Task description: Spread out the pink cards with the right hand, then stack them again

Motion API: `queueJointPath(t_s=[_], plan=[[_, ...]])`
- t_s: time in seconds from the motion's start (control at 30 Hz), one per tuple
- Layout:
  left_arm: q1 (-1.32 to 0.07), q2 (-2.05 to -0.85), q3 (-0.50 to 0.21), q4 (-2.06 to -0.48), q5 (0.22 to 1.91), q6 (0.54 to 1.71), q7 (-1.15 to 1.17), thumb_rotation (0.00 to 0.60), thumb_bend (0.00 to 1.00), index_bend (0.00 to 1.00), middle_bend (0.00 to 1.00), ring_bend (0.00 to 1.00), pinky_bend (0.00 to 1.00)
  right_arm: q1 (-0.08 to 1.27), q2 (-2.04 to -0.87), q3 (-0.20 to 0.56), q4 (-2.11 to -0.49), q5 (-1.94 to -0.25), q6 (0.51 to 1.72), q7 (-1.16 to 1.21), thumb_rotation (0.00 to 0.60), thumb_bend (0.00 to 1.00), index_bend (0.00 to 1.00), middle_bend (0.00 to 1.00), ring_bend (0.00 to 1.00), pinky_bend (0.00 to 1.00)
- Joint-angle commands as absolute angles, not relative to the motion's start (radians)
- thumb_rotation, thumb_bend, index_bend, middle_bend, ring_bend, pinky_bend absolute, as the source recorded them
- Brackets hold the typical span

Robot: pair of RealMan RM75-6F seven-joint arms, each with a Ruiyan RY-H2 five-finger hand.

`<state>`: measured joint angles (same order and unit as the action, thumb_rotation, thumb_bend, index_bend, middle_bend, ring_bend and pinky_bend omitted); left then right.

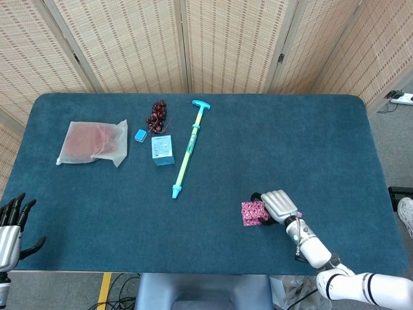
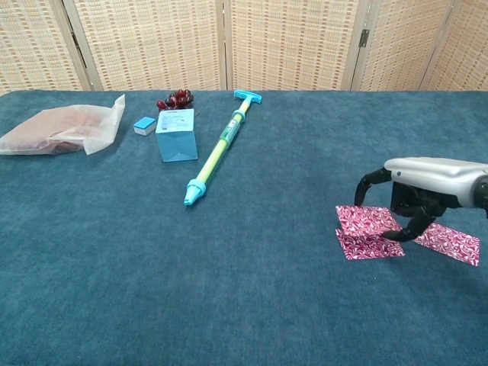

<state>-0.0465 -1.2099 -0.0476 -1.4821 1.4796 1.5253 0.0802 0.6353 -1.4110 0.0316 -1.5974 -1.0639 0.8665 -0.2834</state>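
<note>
Restacking step, by the look of it. Right hand (image 2: 418,200) arched over the pink cards (image 2: 367,232) on the near right of the table (image 2: 252,290), fingers curled down, tips holding the raised upper card, which partly overlaps the one beneath. A third card (image 2: 454,242) lies just right, partly under the hand. Next move likely: lower the held card onto the one beneath, square edges. Left hand (image 1: 11,227) spread, idle at the table's near left corner

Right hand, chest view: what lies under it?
Under the right hand, one pink card lies on the table with another held just above it, fingertips on the upper one. A third card pokes out beside it; the hand covers the near corners.
</note>
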Motion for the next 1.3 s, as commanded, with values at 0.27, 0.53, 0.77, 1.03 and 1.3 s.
queueJointPath(t_s=[0.27, 0.53, 0.77, 1.03, 1.3], plan=[[-0.044, -1.209, -0.046, -1.483, 1.483, 1.532, 0.079, 0.600, 0.26, 0.15, 0.03, 0.05, 0.13, 0.630, -1.433, 0.016, -1.575, -1.072, 0.855, -0.287, 0.600, 0.34, 0.35, 1.00, 1.00, 1.00], [-0.038, -1.209, -0.044, -1.483, 1.481, 1.535, 0.079, 0.600, 0.26, 0.15, 0.03, 0.05, 0.13, 0.637, -1.438, 0.015, -1.564, -1.080, 0.846, -0.301, 0.600, 0.34, 0.35, 1.00, 1.00, 1.00], [-0.036, -1.207, -0.045, -1.482, 1.479, 1.537, 0.077, 0.600, 0.26, 0.15, 0.03, 0.05, 0.13, 0.639, -1.439, 0.013, -1.564, -1.084, 0.841, -0.304, 0.600, 0.34, 0.34, 0.99, 1.00, 1.00], [-0.035, -1.210, -0.043, -1.479, 1.481, 1.536, 0.072, 0.600, 0.26, 0.16, 0.03, 0.05, 0.13, 0.637, -1.435, 0.010, -1.569, -1.092, 0.847, -0.311, 0.600, 0.34, 0.26, 0.99, 1.00, 1.00], [-0.037, -1.209, -0.045, -1.478, 1.484, 1.538, 0.070, 0.600, 0.26, 0.16, 0.03, 0.05, 0.13, 0.619, -1.411, 0.013, -1.599, -1.111, 0.883, -0.305, 0.600, 0.34, 0.21, 0.99, 1.00, 1.00]])
